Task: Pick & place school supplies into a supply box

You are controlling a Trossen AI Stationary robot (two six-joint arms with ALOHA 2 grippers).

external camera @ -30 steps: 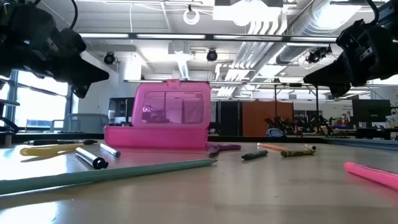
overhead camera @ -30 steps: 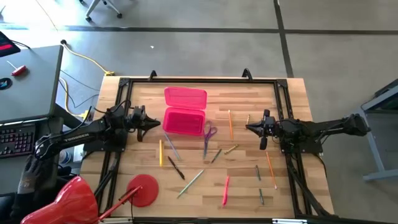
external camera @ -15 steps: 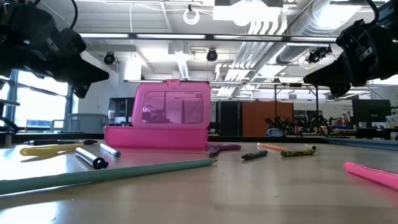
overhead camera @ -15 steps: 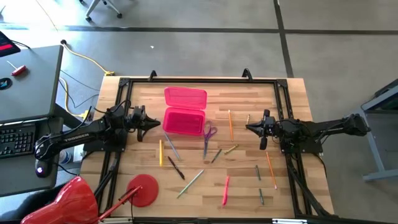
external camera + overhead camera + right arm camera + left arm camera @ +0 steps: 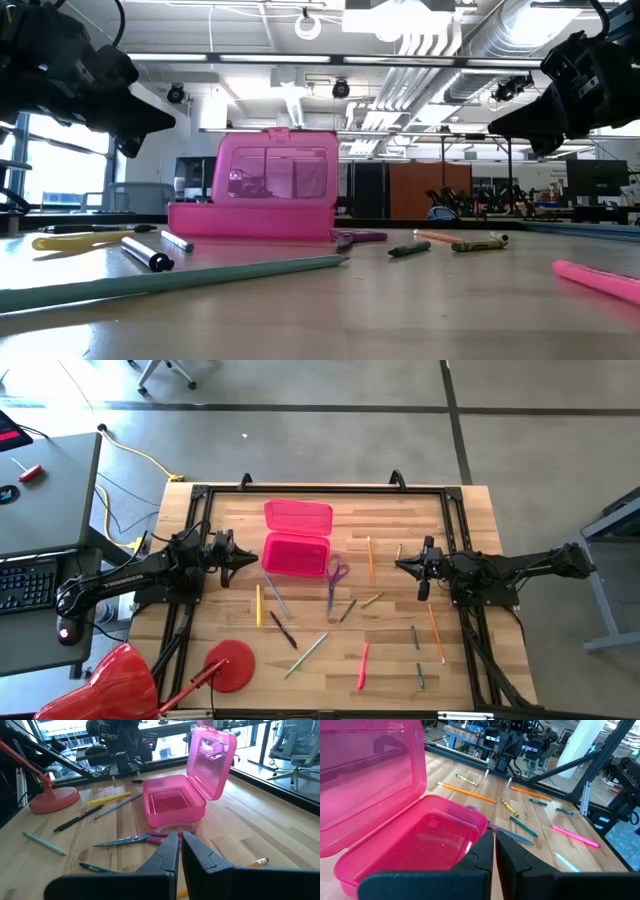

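Both grippers empty, jaws pressed together; bright pink hinged plastic box point(image 5: 296, 553) open, empty. Risk: nudging its upright lid shut.

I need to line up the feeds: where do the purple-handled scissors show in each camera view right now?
High view: scissors lie just right of the open pink box.
Low view: only the purple handles show, at the box's right front corner.
Left wrist view: blades poke out past the box's far corner.
Right wrist view: scissors lie directly in front of the box.
Shared landmark: the pink box.
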